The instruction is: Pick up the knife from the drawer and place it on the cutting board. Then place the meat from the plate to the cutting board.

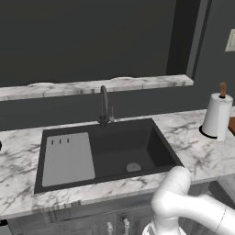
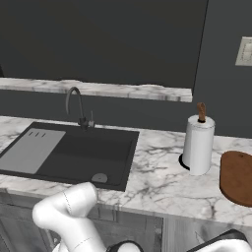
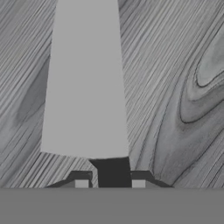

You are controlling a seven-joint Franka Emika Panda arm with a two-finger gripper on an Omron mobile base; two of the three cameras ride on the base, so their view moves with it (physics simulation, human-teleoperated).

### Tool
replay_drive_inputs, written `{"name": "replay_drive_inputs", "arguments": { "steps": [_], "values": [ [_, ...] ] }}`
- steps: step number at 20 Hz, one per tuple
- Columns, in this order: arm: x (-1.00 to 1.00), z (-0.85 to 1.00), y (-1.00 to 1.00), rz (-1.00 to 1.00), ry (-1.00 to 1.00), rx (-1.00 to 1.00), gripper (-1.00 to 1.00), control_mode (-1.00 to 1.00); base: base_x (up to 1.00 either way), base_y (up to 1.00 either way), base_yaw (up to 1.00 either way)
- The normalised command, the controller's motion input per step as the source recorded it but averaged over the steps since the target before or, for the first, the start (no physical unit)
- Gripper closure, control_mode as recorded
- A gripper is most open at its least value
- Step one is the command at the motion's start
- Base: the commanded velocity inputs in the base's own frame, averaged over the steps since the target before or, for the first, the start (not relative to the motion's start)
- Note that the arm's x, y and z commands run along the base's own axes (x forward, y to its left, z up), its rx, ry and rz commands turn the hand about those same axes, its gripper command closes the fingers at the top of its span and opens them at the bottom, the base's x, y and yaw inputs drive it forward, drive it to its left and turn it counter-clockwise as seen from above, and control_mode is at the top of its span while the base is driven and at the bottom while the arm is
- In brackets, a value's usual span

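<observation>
The knife (image 3: 87,83), slim with a pale silvery blade and a dark handle, lies on grey weathered wood (image 3: 175,87); in our hand view its long axis points up, blade away from us. Our gripper (image 3: 110,183) has its jaws clamped on the dark handle.

On the marble counter (image 2: 157,182) we see the reddish-brown rounded cutting board (image 2: 237,177).

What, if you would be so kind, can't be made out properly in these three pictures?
- Knife, hand view: its blade tip is cut off by the top edge; the dark handle runs down between the closed end effector fingertips.
- Drawer, hand view: its extent can't be told; just wood grain around the blade.
- Cutting board, right base view: its right part is cut off by the picture's edge.
- Cutting board, left base view: merely a sliver beside the paper towel roll.
</observation>
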Motion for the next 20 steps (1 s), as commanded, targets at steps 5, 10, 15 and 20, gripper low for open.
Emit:
{"name": "replay_drive_inputs", "arguments": {
  "steps": [5,10,15,20],
  "values": [
    [-0.17,0.07,-0.01,0.00,0.00,0.00,1.00,-1.00,0.00,0.00,0.00],
    [-0.40,0.24,-0.09,0.00,-0.04,0.00,1.00,-1.00,0.00,0.00,0.00],
    [-0.44,0.42,-0.02,-0.01,-0.03,0.00,1.00,-1.00,0.00,0.00,0.00],
    [-0.44,0.55,0.00,-0.02,-0.03,0.00,1.00,-1.00,0.00,0.00,0.00]
  ]
}}
